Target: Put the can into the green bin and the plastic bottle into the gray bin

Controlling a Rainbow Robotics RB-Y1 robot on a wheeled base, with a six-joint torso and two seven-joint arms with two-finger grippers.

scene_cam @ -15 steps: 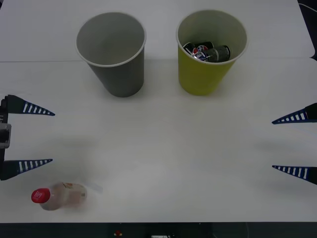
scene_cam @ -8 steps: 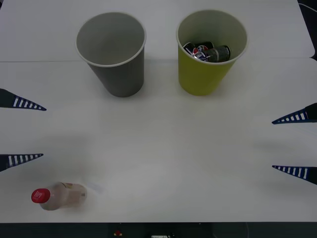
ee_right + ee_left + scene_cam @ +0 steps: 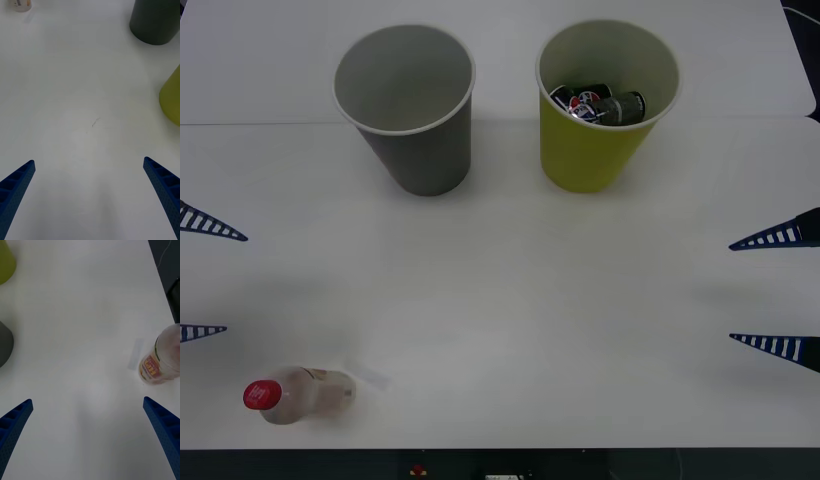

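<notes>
Front view: white surface [image 3: 510, 300], two large cup-shaped bins upright at the far side. Gray bin [image 3: 412, 120] toward the left, nothing visible inside. Green bin [image 3: 600, 110] toward the right, just beside the gray one but apart from it, holding dark cans [image 3: 600, 104], one with a red, white and blue mark. Plastic bottle [image 3: 300, 394] standing upright near the front left corner of the surface, red cap on top, well apart from both bins.

Left gripper [image 3: 200, 277] at the left edge, above the surface, jaws spread wide, nothing between them; bottle just in front of it, not touched. Right gripper [image 3: 778, 292] at the right edge, jaws likewise spread wide and holding nothing, well apart from the bottle and in front of the green bin.

Left wrist view: two blue ribbed fingers [image 3: 13, 423] wide apart over bare surface, bottle [image 3: 161, 362] off to one side with its printed label showing, edges of the gray bin [image 3: 4, 345] and green bin [image 3: 5, 260] farther off.

Right wrist view: blue fingers [image 3: 163, 191] wide apart, bare surface between, base of the gray bin [image 3: 155, 20] and side of the green bin [image 3: 171, 99] ahead, a bit of the bottle [image 3: 20, 4] at the far corner.
</notes>
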